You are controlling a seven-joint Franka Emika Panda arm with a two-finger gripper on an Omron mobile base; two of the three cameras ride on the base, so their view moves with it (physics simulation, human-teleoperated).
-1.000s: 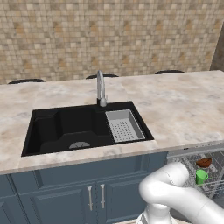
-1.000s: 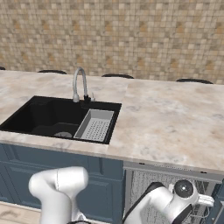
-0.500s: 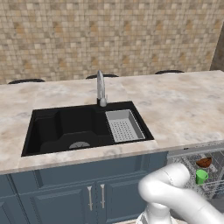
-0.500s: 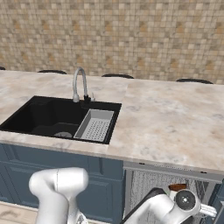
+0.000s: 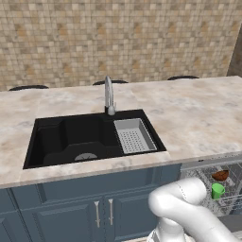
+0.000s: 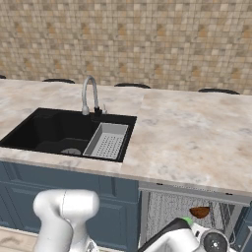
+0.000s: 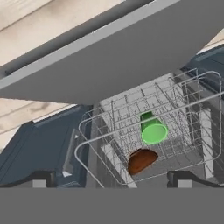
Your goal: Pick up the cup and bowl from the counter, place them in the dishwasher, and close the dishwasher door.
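The green cup (image 7: 153, 131) and the reddish-brown bowl (image 7: 141, 159) rest side by side in the wire rack (image 7: 192, 113) of the open dishwasher. Its flat grey door (image 7: 131, 52) spans the upper half of the hand view. My gripper (image 7: 110, 183) is open and holds nothing; its two dark fingertips (image 7: 39, 179) stand wide apart, short of the rack. From the left base camera the cup (image 5: 217, 190) and bowl (image 5: 220, 175) sit in the rack under the counter (image 5: 198, 113). The bowl (image 6: 199, 212) also shows in the right base view.
A black sink (image 5: 71, 137) with a steel tap (image 5: 109, 97) and a grey strainer tray (image 5: 134, 136) is set in the counter. Dark blue cabinet doors (image 5: 71, 212) with handles stand left of the dishwasher. My white arm (image 5: 189, 212) bends low in front of them.
My wrist has sunk lower in the right base view. The cup and the bowl have stayed where they were in the rack.
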